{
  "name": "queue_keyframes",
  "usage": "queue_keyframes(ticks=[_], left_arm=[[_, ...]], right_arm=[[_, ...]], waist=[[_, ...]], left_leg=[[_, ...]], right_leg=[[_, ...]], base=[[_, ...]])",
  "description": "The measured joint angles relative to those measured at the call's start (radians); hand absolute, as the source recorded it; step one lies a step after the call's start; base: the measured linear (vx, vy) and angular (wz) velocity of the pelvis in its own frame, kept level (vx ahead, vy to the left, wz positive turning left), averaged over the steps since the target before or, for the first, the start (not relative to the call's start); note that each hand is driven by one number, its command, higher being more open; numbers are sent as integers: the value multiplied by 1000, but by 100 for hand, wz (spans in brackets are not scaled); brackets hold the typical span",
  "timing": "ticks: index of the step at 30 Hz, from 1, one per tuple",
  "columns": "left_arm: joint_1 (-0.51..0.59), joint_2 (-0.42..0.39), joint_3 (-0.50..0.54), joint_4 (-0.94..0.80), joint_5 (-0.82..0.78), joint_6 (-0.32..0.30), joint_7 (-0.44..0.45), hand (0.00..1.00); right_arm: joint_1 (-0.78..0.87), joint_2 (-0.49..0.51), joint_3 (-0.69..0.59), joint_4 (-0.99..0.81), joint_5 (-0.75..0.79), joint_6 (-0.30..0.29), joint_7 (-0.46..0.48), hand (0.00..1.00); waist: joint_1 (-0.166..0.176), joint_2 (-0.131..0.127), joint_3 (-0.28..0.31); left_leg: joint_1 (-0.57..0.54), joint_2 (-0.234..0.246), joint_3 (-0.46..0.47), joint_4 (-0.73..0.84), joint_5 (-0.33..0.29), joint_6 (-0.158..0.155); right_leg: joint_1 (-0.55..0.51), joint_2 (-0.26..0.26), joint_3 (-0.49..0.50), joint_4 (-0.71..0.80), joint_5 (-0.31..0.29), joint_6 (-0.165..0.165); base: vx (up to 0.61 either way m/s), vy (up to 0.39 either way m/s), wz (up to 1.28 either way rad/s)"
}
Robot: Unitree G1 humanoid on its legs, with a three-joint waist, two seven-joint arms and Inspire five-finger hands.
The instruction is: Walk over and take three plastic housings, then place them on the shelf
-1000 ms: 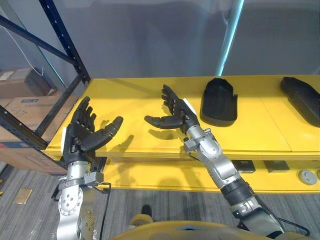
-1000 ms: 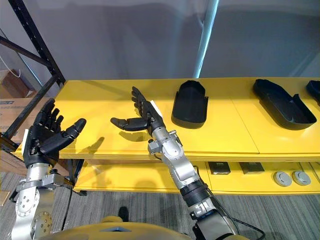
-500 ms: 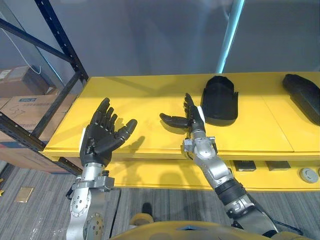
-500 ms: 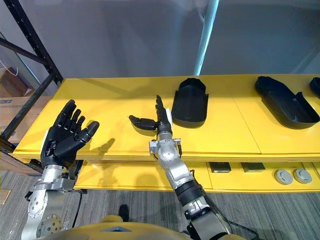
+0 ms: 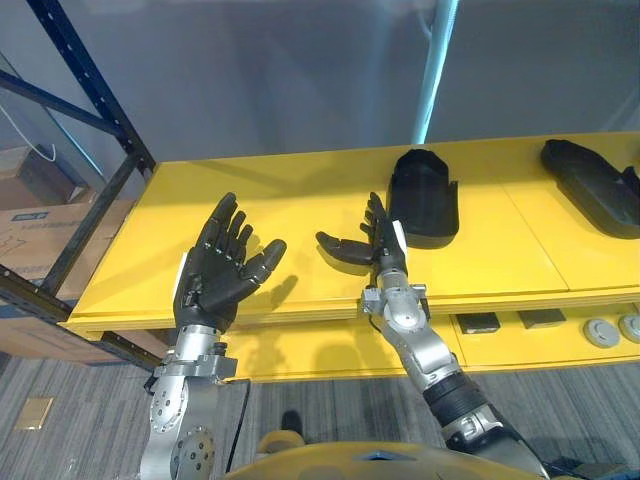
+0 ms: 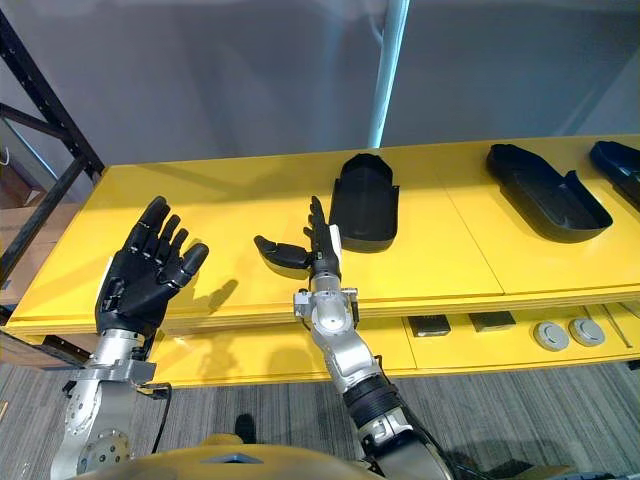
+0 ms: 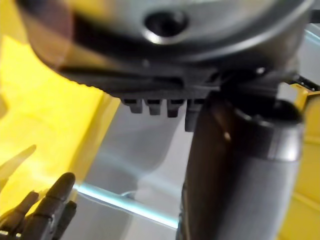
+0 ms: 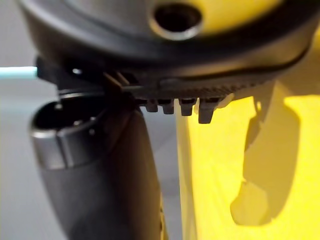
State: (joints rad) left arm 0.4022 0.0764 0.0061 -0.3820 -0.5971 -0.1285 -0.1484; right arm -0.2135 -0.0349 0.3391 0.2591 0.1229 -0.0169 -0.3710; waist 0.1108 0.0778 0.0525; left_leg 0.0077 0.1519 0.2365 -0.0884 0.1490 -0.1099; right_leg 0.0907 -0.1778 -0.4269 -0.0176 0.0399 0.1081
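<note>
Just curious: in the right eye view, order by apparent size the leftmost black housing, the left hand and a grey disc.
1. Left hand: largest.
2. Leftmost black housing: smaller.
3. Grey disc: smallest.

Far right, a black plastic housing [image 6: 620, 165] is cut by the frame edge, so I can't see its full shape. On the lower yellow shelf [image 6: 250, 355], grey round parts [image 6: 562, 335] and dark flat pieces [image 6: 430, 325] are too small to identify. The brown cardboard box [image 5: 30, 235] is cropped at left.
</note>
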Motion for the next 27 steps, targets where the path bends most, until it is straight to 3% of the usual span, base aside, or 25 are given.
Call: queue_keyframes(ticks=[14,27], left_arm=[[-12,2,-64,59,-38,0,-36,100],[-23,2,-95,79,-69,6,-47,100]], right_arm=[[52,5,-16,-33,-41,-9,12,100],[83,12,-42,-69,-77,29,-32,100]], waist=[[-31,-3,2],[-36,-4,3]], left_leg=[[19,-1,38,0,-14,-1],[35,-3,44,0,-16,1]], right_leg=[[-3,-3,36,0,1,1],[3,-7,43,4,-2,4]], base=[[16,-5,-7],[2,0,-1]])
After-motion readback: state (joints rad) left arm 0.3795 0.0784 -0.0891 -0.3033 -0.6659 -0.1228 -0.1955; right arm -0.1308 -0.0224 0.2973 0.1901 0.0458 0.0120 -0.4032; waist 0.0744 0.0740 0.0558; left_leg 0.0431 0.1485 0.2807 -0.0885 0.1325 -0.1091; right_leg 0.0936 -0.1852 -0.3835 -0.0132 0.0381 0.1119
